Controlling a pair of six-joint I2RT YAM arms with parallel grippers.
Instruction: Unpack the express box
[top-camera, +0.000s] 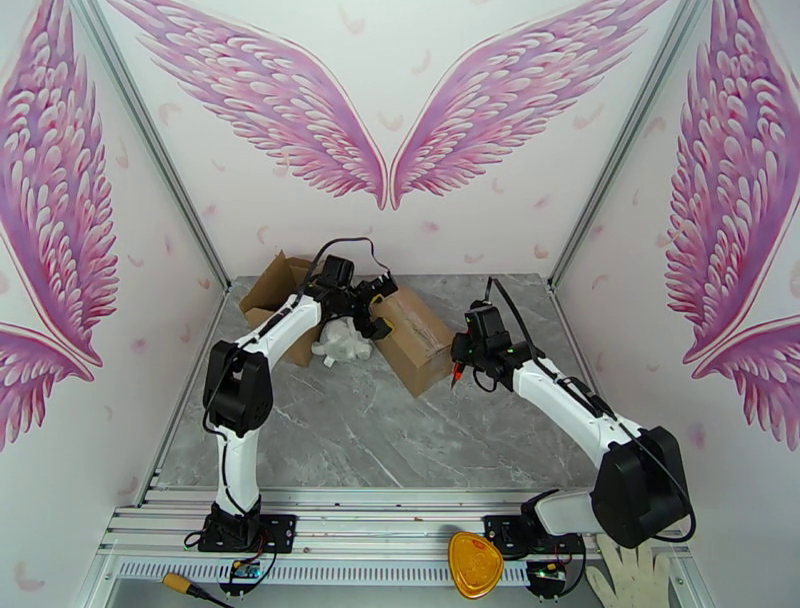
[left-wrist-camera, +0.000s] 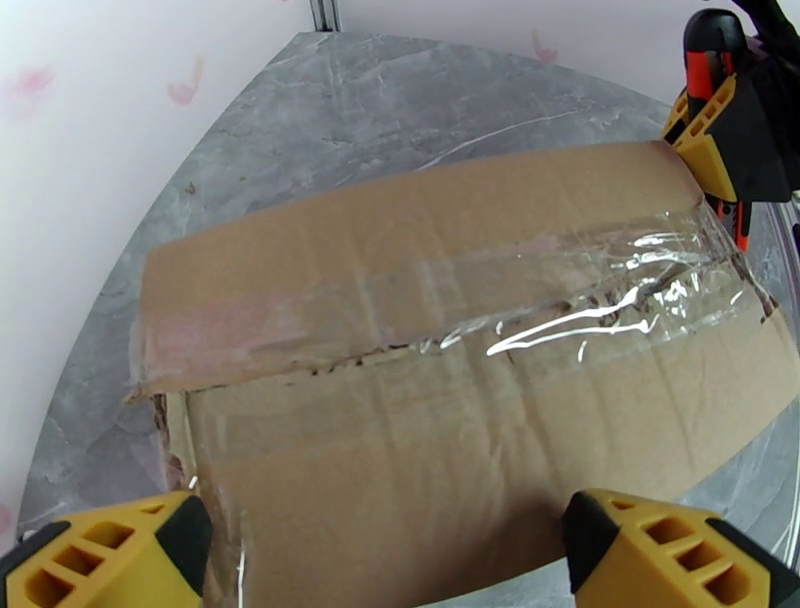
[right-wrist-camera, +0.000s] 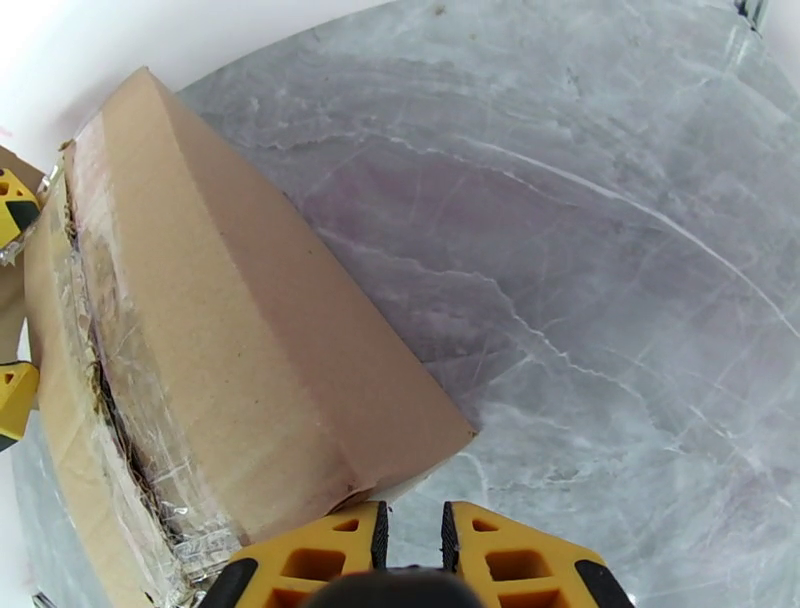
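Observation:
The express box (top-camera: 415, 340) is brown cardboard, lying closed on the grey table with clear tape (left-wrist-camera: 600, 290) along its top seam. The seam (left-wrist-camera: 350, 355) looks torn open along its length. My left gripper (top-camera: 378, 312) is open at the box's left end, its yellow fingers (left-wrist-camera: 120, 555) set against the box (left-wrist-camera: 450, 400). At the box's right end my right gripper (top-camera: 457, 368) is shut on a red tool (left-wrist-camera: 700, 65) that points down. In the right wrist view the fingers (right-wrist-camera: 320, 555) stand almost together beside the box's corner (right-wrist-camera: 230, 360).
A second cardboard box (top-camera: 272, 290) stands open at the back left. A white wrapped bundle (top-camera: 340, 345) lies between the two boxes. On the front rail lie an orange piece (top-camera: 475, 563) and a white glove (top-camera: 630, 575). Walls close in the table on three sides.

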